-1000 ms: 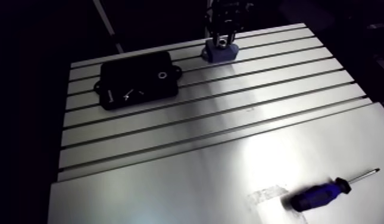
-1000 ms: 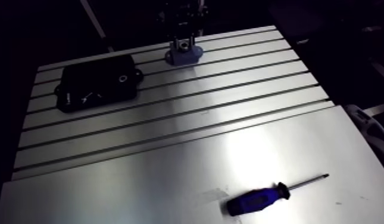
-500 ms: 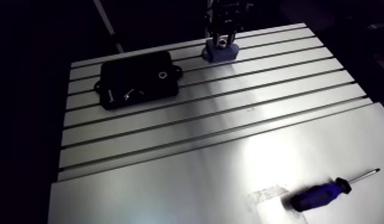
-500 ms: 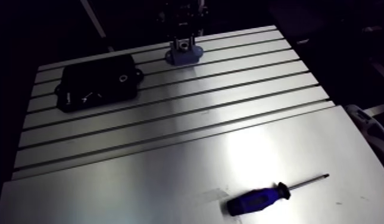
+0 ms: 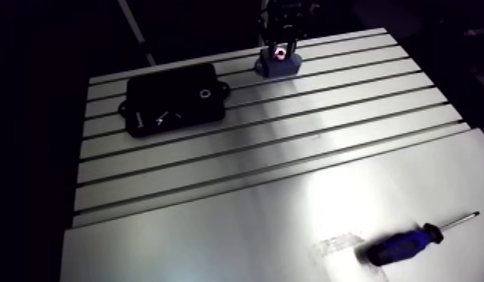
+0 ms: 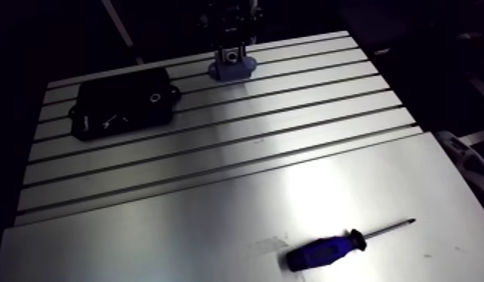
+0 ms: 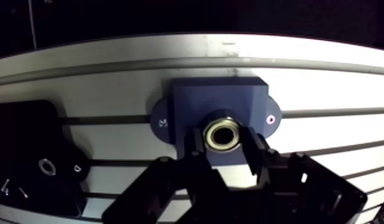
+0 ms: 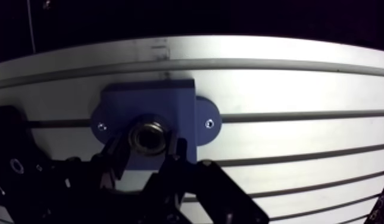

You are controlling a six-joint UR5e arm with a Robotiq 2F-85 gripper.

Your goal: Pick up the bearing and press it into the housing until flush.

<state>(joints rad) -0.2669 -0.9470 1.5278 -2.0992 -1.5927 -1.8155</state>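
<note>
My pincer [image 7: 225,143] clamps the bearing [image 7: 224,134] between its two fingers at the bore of the blue housing [image 7: 218,95], which sits near the far edge of the slotted bench [image 7: 325,89], a black box [image 5: 173,109] beside it and a blue screwdriver [image 5: 398,246] well apart

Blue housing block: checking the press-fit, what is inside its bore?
A shiny metal ring bearing sits in the dark-blue plastic housing, clamped by the gripper. The bore beneath is hidden.
</note>
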